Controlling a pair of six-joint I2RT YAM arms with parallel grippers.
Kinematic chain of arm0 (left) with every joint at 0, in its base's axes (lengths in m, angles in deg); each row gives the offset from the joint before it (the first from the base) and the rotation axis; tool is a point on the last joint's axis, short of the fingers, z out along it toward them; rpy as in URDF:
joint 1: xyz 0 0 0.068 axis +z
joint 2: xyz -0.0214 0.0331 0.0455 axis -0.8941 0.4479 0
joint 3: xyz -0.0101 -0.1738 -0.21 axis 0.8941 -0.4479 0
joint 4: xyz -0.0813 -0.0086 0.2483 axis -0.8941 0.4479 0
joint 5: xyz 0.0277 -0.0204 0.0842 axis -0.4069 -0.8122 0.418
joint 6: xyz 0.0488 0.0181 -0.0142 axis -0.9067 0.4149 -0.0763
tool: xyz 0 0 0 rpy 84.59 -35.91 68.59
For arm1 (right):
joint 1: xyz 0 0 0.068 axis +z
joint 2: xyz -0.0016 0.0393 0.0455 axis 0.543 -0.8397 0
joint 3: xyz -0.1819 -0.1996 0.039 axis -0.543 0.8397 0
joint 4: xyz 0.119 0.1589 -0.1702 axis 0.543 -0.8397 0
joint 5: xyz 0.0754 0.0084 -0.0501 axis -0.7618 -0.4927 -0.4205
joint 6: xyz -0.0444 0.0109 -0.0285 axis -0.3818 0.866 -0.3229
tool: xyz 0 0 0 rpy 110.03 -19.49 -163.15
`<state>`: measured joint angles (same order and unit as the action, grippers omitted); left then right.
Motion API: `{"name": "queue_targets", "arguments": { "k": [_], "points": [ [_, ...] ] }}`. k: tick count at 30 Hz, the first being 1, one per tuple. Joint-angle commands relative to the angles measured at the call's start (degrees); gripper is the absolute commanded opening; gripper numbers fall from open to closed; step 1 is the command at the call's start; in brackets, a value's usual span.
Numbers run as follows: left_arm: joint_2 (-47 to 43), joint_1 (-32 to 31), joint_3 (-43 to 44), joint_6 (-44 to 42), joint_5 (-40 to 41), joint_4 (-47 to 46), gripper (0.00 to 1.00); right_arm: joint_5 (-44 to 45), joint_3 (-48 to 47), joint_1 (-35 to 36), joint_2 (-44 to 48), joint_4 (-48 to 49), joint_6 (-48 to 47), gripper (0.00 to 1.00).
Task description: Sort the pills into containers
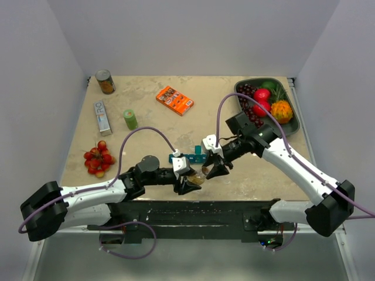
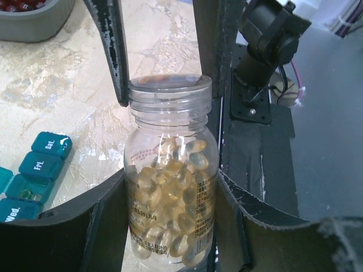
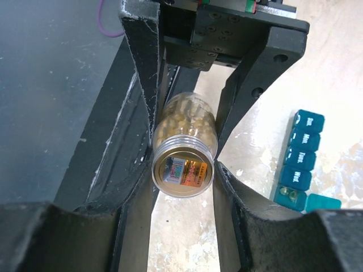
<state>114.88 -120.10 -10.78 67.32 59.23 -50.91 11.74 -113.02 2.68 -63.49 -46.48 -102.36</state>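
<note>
A clear bottle (image 1: 199, 177) full of yellow softgel pills (image 2: 170, 187) hangs between the two grippers near the table's front edge. My left gripper (image 1: 188, 185) is shut on the bottle's body, a finger pressing each side. My right gripper (image 1: 214, 170) is shut on the bottle's clear top (image 3: 182, 171), its fingers (image 2: 116, 62) flanking the neck in the left wrist view. The teal containers (image 1: 190, 156) lie on the table just behind the grippers, a row of day-marked compartments (image 3: 299, 153). One compartment (image 3: 291, 195) stands open and holds a few pills.
A dark fruit tray (image 1: 296, 126) sits at the back right. An orange box (image 1: 174, 100), a green cylinder (image 1: 130, 119), a white box (image 1: 102, 116) and a tin can (image 1: 105, 82) stand toward the back. Cherry tomatoes (image 1: 98, 159) lie at the left.
</note>
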Motion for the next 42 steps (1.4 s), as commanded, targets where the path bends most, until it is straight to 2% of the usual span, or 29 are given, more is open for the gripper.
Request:
{"name": "queue_targets", "arguments": {
  "k": [1, 12, 18, 21, 26, 31, 34, 35, 38, 39, 41, 42],
  "points": [
    [-1.08, -0.25, 1.26, 5.18, 1.7, -16.51, 0.0, 1.86, 0.81, 0.38, 0.97, 4.09, 2.33, 0.0],
    [-3.99, -0.25, -0.59, 8.53, 4.95, -25.82, 0.0, 1.77, 0.72, 0.38, -0.35, 6.72, 7.78, 0.0],
    [-3.29, -0.25, 2.65, 5.37, 6.18, -22.24, 0.0, 2.39, -0.33, 0.38, -3.24, 8.04, 12.69, 0.0],
    [-2.94, -0.25, 3.88, 3.96, 8.54, -21.7, 0.0, 4.31, 0.28, 0.38, -3.78, 11.64, 18.66, 0.0],
    [-1.97, -0.25, 5.73, 1.68, 17.41, -19.52, 0.0, 12.74, 2.3, 0.38, -4.04, 20.94, 36.67, 0.0],
    [1.72, -0.25, 8.02, -2.89, 25.67, -13.71, 0.0, 22.06, -0.07, 0.38, -6.85, 22.02, 51.0, 0.0],
    [3.92, -0.16, 8.28, -3.43, 28.06, -11.34, 0.0, 21.2, -1.65, 0.03, -7.82, 21.58, 53.65, 0.01],
    [4.44, -0.16, 8.28, -3.34, 28.06, -10.37, 0.0, 19.89, -2.0, -0.15, -7.99, 21.75, 53.92, 0.05],
    [5.41, -0.16, 7.5, -3.16, 27.02, -9.84, 0.0, 17.96, -3.67, -1.2, -8.26, 21.23, 53.05, 0.28],
    [5.42, -0.16, 7.14, -3.25, 26.57, -9.75, 0.0, 16.73, -5.15, -1.73, -8.35, 20.71, 52.44, 0.44],
    [5.42, -0.07, 6.62, -3.51, 24.74, -8.27, 0.0, 15.31, -7.44, -2.7, -8.0, 17.04, 47.44, 0.64],
    [5.24, 0.02, 6.44, -3.51, 24.03, -7.82, 0.0, 14.52, -9.02, -2.96, -7.65, 16.05, 45.59, 0.8]
  ]
}}
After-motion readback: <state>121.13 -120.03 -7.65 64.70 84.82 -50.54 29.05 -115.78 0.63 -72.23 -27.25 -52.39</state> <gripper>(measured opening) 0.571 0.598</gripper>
